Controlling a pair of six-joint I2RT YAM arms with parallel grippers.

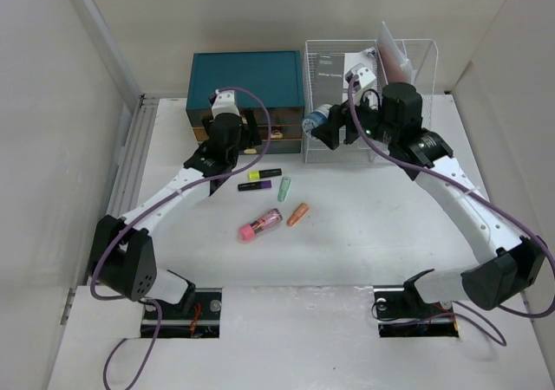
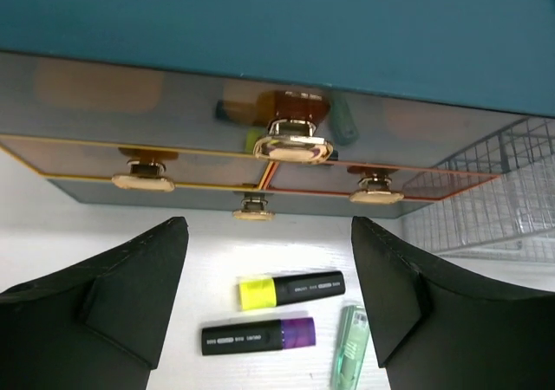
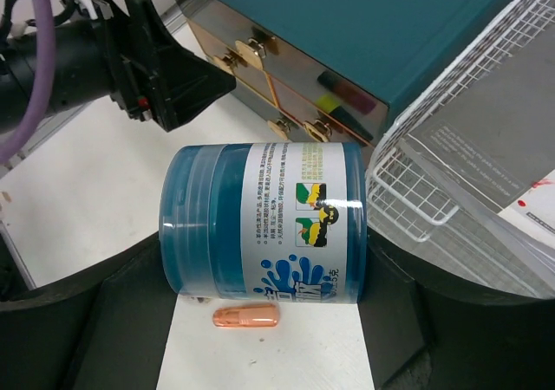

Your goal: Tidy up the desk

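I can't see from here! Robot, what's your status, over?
Left gripper open, facing drawer knob. Right gripper shut on blue jar beside wire basket. Markers loose on table.

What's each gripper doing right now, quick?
Left gripper: open, empty, facing the drawer chest.
Right gripper: closed on the blue jar.

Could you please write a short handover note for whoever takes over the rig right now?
Left claw: open and empty, facing the knobs of the drawer chest; its drawers look shut.
Right claw: shut on the blue jar, held off the table beside the wire basket, not in it.
Loose on the table: yellow highlighter, purple highlighter, green pen, orange piece, pink tube.
Done: the jar is in hand.
Left: put the jar away, then stow the five loose items.
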